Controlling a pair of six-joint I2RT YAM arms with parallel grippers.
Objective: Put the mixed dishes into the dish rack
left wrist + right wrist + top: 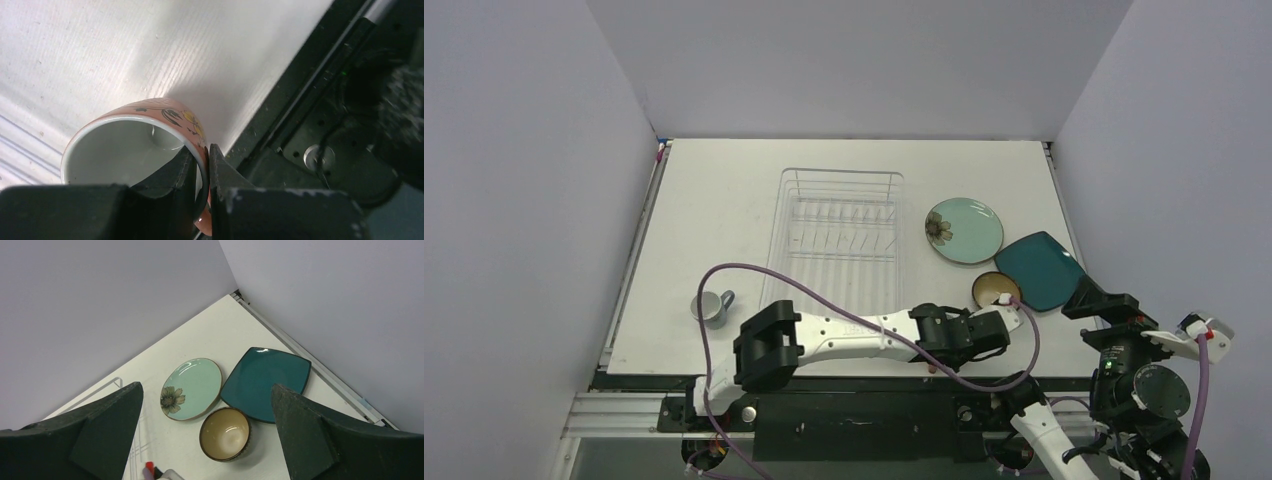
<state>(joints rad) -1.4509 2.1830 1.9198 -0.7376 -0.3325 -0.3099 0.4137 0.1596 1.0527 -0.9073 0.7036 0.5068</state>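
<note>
The left gripper (204, 165) pinches the wall of the salmon-orange mug (135, 150). One finger stands inside the cup and the other outside, with the rim clamped between them. The mug's mouth faces the wrist camera. Its painted outer side lies just above the table (150, 55), close to the table's near edge. Whether the mug is clear of the surface cannot be told.

Step in hand, as judged: carry this mug to the dish rack (841, 172), which stands beyond the jaws and to their left.

1. Lift straight up before travelling; a one-wall pinch lets the mug swing.
2. Do not loosen the pinch in transit.
3. Pass above the rack's near wire wall, not through it.
4. Lower the mug into the open floor area, apart from the upright prongs.
5. Open the jaws only once the mug is seated.

The brown bowl (996, 289) sits just beyond the jaws, so avoid sweeping toward it. The right gripper (205, 405) hangs with its jaws spread wide, holding nothing.
</note>
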